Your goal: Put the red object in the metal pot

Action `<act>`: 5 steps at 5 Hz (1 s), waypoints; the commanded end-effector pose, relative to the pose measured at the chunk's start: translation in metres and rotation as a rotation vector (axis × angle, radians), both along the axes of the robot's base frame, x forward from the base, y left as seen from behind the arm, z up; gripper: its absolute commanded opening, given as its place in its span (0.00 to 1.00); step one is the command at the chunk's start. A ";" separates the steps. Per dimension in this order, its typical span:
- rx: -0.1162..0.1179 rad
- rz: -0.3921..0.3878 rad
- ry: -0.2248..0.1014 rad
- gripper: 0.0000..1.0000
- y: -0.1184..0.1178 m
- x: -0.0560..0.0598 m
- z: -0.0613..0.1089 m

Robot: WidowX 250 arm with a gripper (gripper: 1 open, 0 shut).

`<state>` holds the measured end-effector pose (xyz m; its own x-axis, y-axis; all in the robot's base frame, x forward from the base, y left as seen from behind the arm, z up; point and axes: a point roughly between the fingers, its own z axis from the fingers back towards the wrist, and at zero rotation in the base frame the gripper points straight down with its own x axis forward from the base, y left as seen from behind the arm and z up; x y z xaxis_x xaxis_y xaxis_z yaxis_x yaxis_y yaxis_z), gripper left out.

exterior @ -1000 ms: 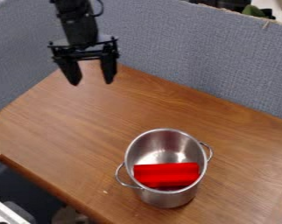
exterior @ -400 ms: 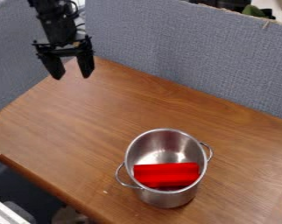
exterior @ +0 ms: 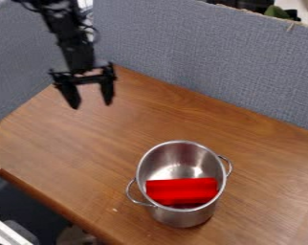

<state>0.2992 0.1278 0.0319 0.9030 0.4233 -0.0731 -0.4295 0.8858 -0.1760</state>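
Observation:
The red object (exterior: 183, 191) lies inside the metal pot (exterior: 180, 158), resting across its bottom toward the near side. The shiny pot stands on the wooden table (exterior: 67, 144) at the front right, with a loop handle showing on each side of its rim. My black gripper (exterior: 88, 94) hangs over the back left part of the table, well apart from the pot. It points down, its two fingers are spread open, and nothing is between them.
A grey fabric partition (exterior: 208, 53) runs behind the table along its back edge. The table's front edge (exterior: 42, 196) drops off at the lower left.
The gripper swung left, then came back right and sank toward the tabletop, staying open. The pot and the red object have not moved.

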 end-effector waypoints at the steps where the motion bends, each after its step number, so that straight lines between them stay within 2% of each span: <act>1: 0.005 0.028 -0.083 1.00 -0.043 -0.003 0.055; 2: -0.012 -0.004 -0.112 1.00 -0.091 -0.004 0.097; 3: -0.009 0.022 -0.119 1.00 -0.113 -0.010 0.118; 4: -0.013 -0.058 -0.135 1.00 -0.064 -0.014 0.100; 5: -0.019 -0.136 -0.148 1.00 -0.014 -0.017 0.067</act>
<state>0.2746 0.1133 0.0879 0.9536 0.3006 0.0161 -0.2876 0.9258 -0.2453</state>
